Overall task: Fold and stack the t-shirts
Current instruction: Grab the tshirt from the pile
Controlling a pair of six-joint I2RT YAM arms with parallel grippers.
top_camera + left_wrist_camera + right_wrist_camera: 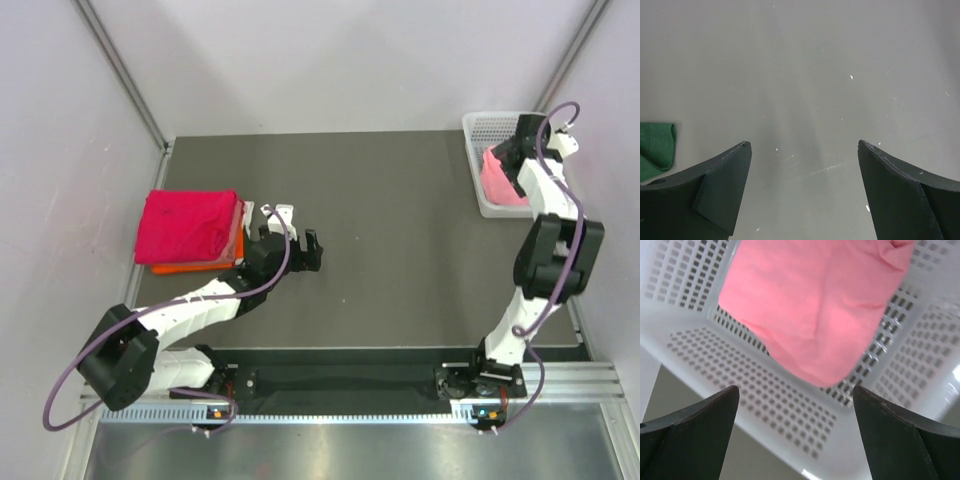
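Hovering over salmon-pink t-shirt (815, 305) in corner basket (690, 345), right end effector (795, 387) released; left end effector (802, 145) released beside magenta-red t-shirt (188, 225)

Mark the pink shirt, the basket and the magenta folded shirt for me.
pink shirt (815, 305): right wrist view, middle of the cloth.
basket (765, 395): right wrist view, bare mesh wall.
magenta folded shirt (188, 225): top external view, centre of top face.
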